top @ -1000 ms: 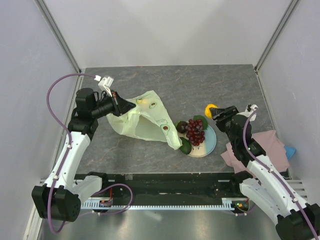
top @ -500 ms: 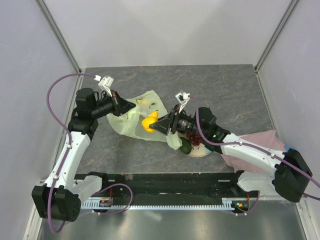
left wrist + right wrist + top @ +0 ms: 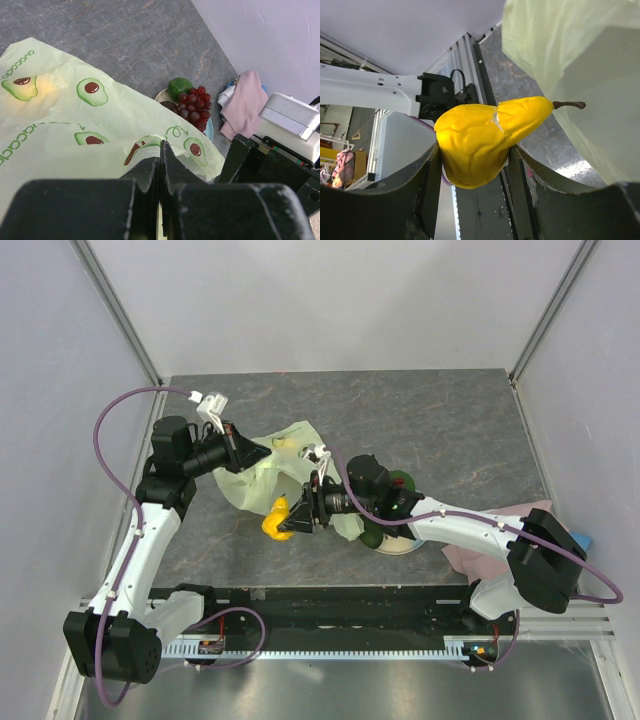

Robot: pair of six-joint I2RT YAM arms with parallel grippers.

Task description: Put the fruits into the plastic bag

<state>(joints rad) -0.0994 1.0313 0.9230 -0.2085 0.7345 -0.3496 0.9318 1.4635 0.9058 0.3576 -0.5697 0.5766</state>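
Observation:
The pale green plastic bag [image 3: 285, 480] with avocado prints lies at centre left; it also fills the left wrist view [image 3: 75, 115]. My left gripper [image 3: 245, 450] is shut on the bag's upper edge and holds it up. My right gripper [image 3: 285, 520] is shut on the yellow pear [image 3: 274, 519], held just in front of the bag's near edge; the pear [image 3: 485, 140] sits between the fingers, stem toward the bag [image 3: 580, 65]. The dark red grape bunch [image 3: 194, 104], a green avocado [image 3: 179, 87] and a dark round fruit [image 3: 170, 106] lie on the plate [image 3: 209, 131].
The plate [image 3: 405, 543] sits right of the bag, mostly hidden by my right arm. A pink cloth [image 3: 480, 550] lies at the right front, with a blue object [image 3: 581, 540] beside it. The table's front edge and metal rail run just below the pear.
My right arm swung from the right side across the plate to the bag, carrying the pear, then moved it down and left to the bag's near edge. The left gripper stayed put.

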